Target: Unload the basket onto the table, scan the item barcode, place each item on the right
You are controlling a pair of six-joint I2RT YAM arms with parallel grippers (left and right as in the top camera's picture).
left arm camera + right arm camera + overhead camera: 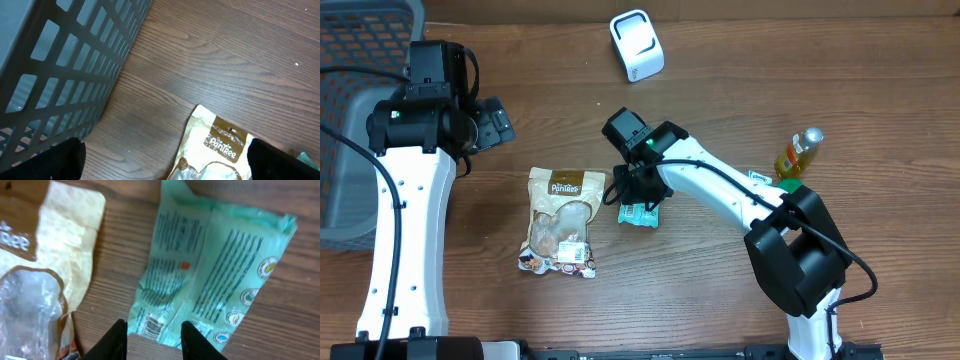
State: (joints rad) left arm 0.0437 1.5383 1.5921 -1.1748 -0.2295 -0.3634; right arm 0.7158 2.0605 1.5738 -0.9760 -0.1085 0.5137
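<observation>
Jaws of the right gripper, narrowly apart, straddle the barcode end of the green packet; the wide-open left gripper sits far off.

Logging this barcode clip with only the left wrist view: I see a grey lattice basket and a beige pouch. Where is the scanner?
Observer: A white boxy handheld scanner sits at the far side of the table, away from both arms.
Operator: Is anything being handled?
Observer: The right tool hovers, fingers apart, over the near end of a mint-green plastic packet. The packet lies flat beside the beige snack pouch.
Operator: Does a barcode show?
Observer: Yes. In the right wrist view a printed barcode faces up near that end of the packet.
</observation>
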